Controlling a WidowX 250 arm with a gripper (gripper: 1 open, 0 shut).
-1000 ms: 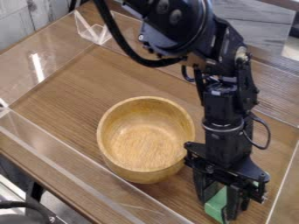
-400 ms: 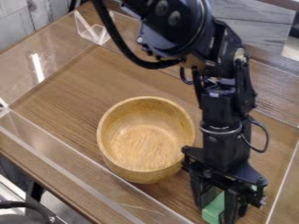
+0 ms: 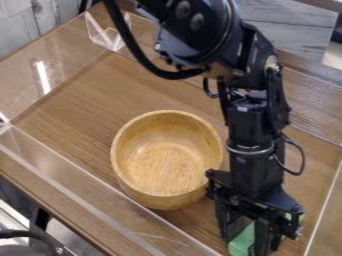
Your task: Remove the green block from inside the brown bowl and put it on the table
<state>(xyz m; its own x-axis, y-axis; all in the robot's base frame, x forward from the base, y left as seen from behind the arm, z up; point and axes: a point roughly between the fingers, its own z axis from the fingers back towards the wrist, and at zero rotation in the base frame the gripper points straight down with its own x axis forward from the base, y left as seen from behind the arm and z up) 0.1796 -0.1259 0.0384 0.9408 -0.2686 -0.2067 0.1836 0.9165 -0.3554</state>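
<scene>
Held closed in the claw (image 3: 262,236), the green block (image 3: 241,240) has been shifted slightly, beside the brown bowl (image 3: 143,195); removal seems done, with only release onto the bench (image 3: 100,100) apparently needed

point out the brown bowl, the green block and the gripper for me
brown bowl (image 3: 166,165): camera view, on its inside bottom
green block (image 3: 241,241): camera view, on its visible left part beside the jaws
gripper (image 3: 254,232): camera view, midway between its fingertips
</scene>
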